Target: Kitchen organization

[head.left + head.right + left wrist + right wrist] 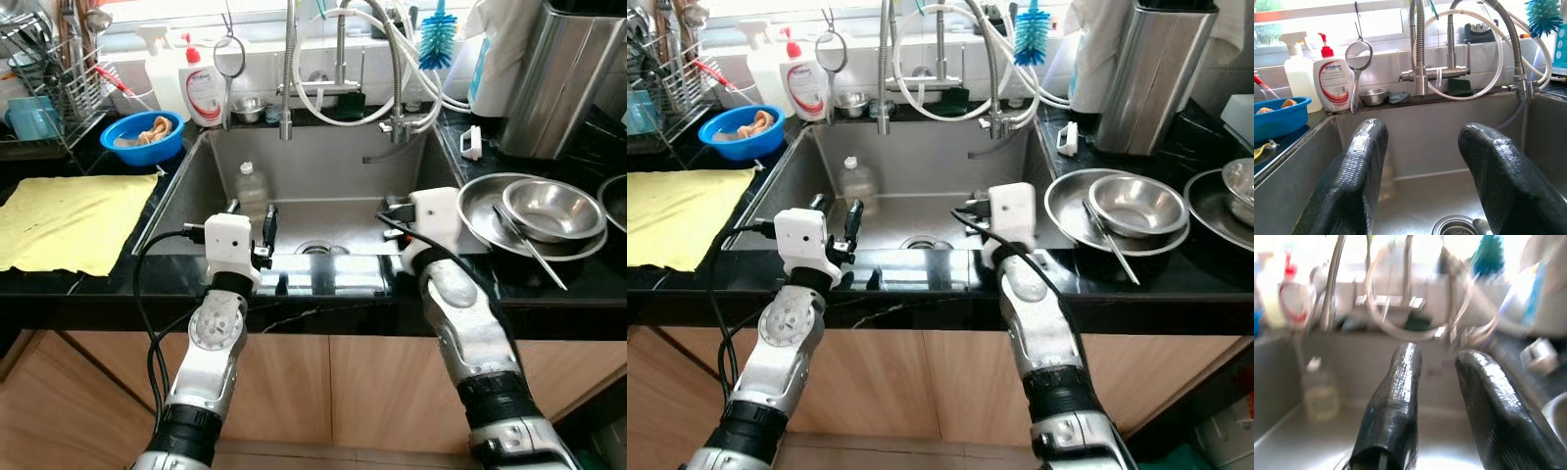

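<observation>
both arms reach over the front edge of the sink (186,196), the landmark for all that follows. the left gripper (257,227) hovers above the sink's front left corner with its fingers (1352,181) spread apart and nothing between them. the right gripper (1437,401) sits above the sink's front right part, its fingers parted by a narrower gap and likewise empty; that wrist view is blurred, so the gap is hard to judge closely. inside the sink, toward its left wall, a clear plastic bottle (251,189) stands upright beyond the left gripper, apart from it. on the counter right of the sink, a steel bowl (552,209) rests in a wide steel plate (478,201) with a utensil (534,251) laid across them. left of the sink lie a yellow cloth (69,217) and a blue bowl (143,136); a soap bottle (202,90) stands behind the sink's back left corner. judged from this layout, organizing has hardly begun: nothing is held, the bottle remains in the sink, and the steelware sits unsorted.
</observation>
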